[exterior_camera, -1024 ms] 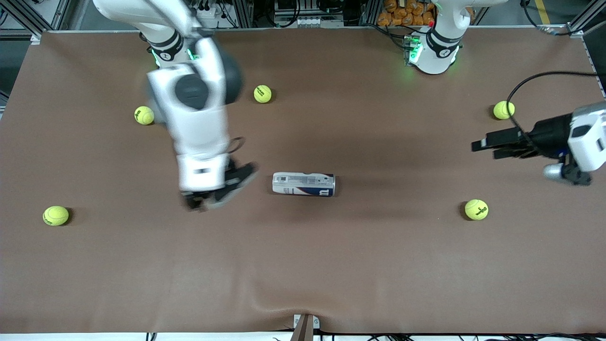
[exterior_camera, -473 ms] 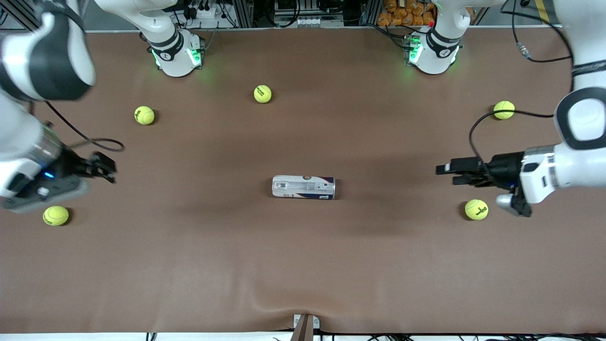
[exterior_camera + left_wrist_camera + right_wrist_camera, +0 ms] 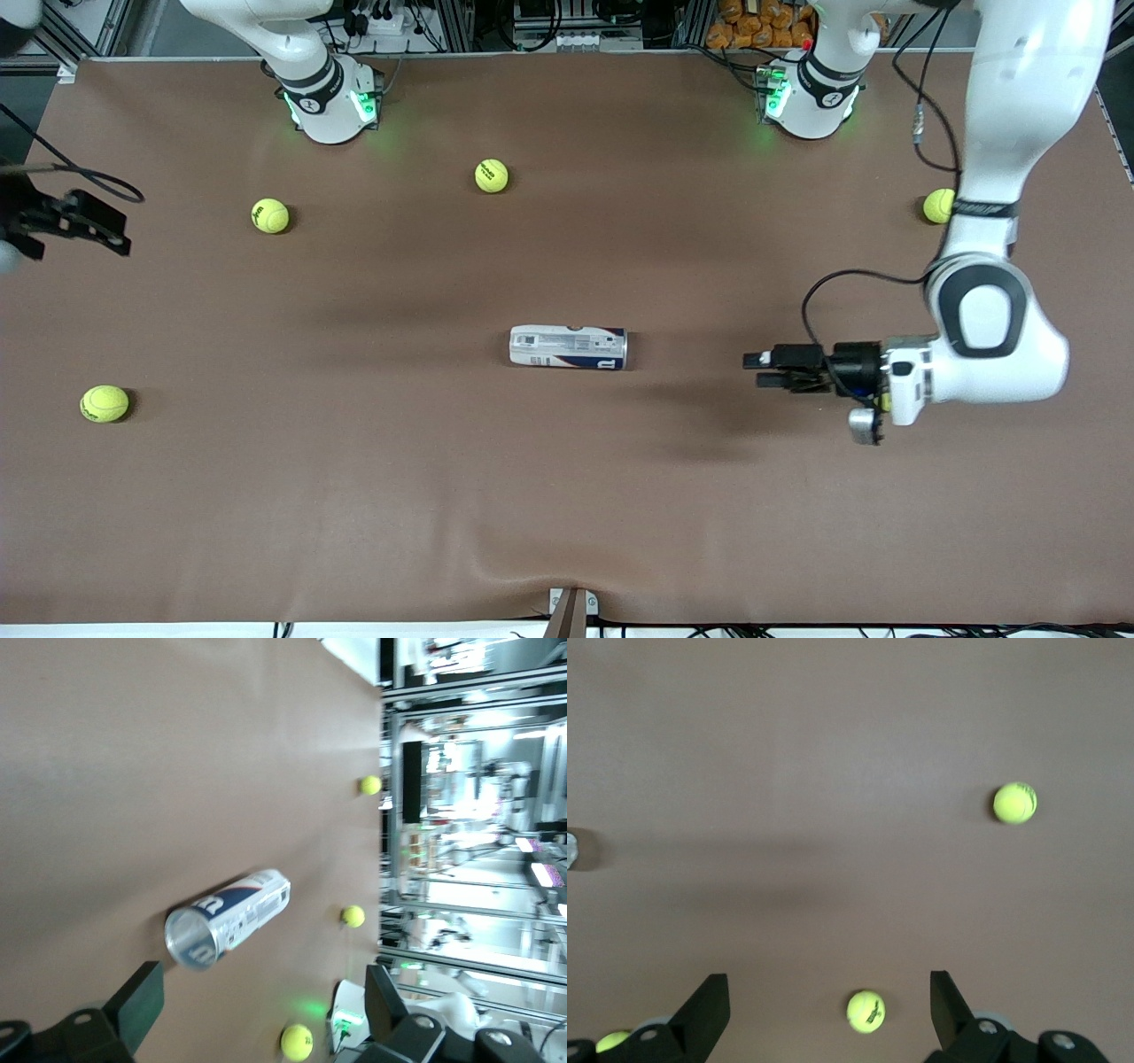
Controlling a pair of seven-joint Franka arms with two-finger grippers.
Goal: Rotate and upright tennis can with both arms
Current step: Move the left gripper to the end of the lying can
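Front view: tennis can [image 3: 568, 347] lies flat showing a white "n"; left gripper [image 3: 764, 370] and right gripper [image 3: 111, 232] jaws spread, empty

glossy plastic tennis can [image 3: 568, 347], matt brown tablecloth [image 3: 567, 496]

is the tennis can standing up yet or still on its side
On its side. The tennis can lies lengthwise on the table, its round end facing the left gripper, which is open and clear of it.
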